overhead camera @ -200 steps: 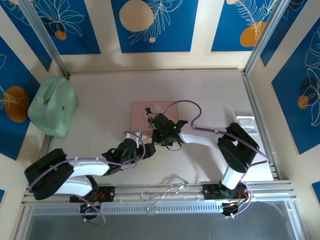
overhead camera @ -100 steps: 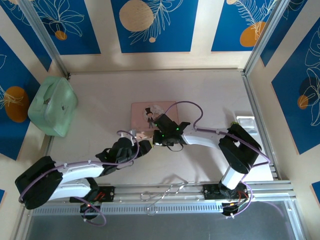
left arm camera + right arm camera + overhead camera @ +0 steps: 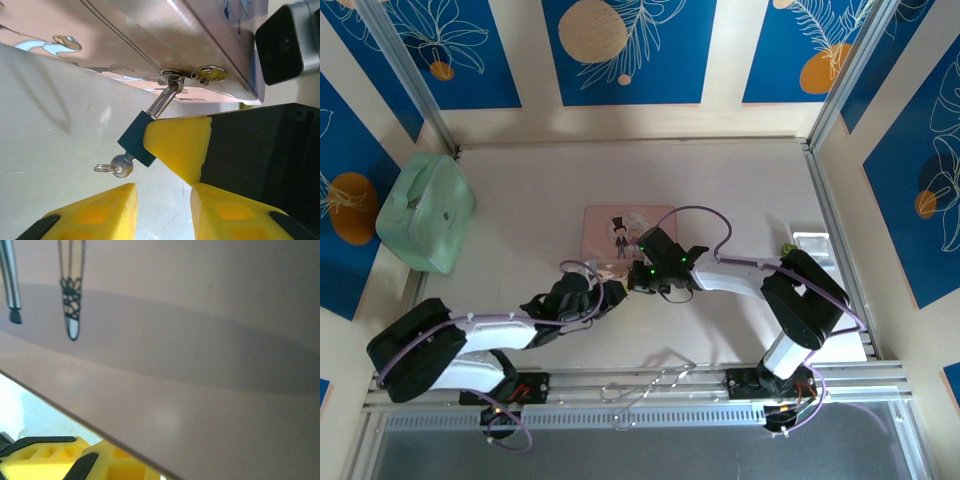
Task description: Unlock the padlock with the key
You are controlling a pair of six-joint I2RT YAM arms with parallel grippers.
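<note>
View from above: pink tin box (image 3: 625, 232) lies mid-table. Both arms converge on its near edge, left gripper (image 3: 607, 294) just beside right gripper (image 3: 640, 272), since the lock hangs from that face. A green pouch (image 3: 424, 211) sits well apart at far left.

Left wrist view: the padlock (image 3: 134, 141), a dark teal body on a silvery shackle (image 3: 161, 104), hangs from the tin's clasp (image 3: 172, 80) with the key (image 3: 122, 165) seated in its lower end. The left gripper (image 3: 163, 194) has its jaws apart with nothing between them. It sits just short of the key, apparently lined up to pinch its head. A yellow wedge, judged to be the right gripper (image 3: 176, 145) with jaws together, touches the padlock body, probably bracing it for the turn.

Right wrist view: the tin's pink surface is seen close up. The right gripper's fingertips (image 3: 115, 465) sit beside it, holding nothing visible.
</note>
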